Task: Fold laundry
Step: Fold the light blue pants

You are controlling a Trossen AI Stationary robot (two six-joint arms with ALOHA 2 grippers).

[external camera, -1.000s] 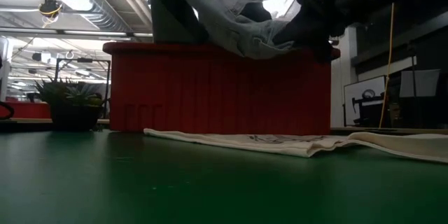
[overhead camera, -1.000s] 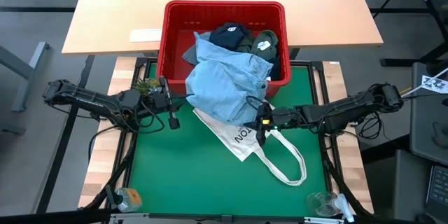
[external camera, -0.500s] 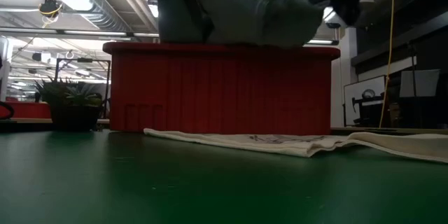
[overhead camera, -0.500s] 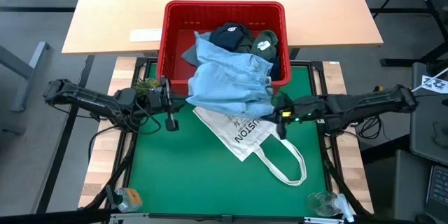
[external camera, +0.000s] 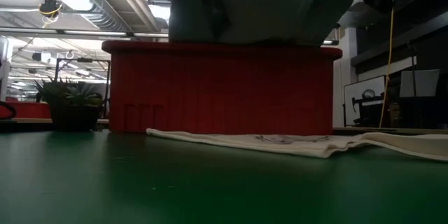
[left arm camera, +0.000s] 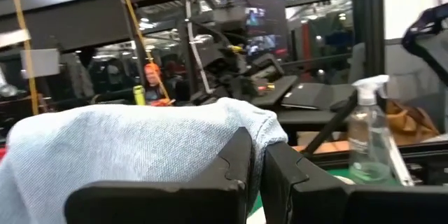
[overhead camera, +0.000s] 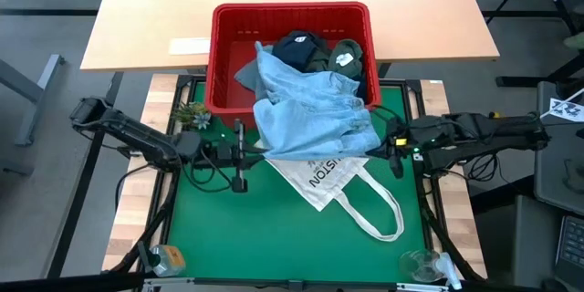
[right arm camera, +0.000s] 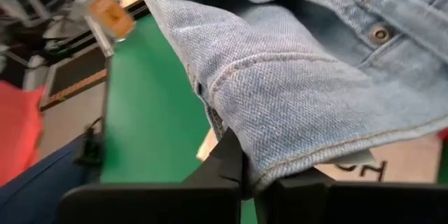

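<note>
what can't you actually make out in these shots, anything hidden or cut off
- High view: the tote bag print is partly covered by the denim garment.
- High view: garments deep in the red basket lie under the denim.
- Low view: both grippers are cut off by the top edge.
- Left wrist view: the left gripper hides the held denim edge.

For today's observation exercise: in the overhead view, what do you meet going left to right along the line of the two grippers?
Small plant → left gripper → denim garment → right gripper.
</note>
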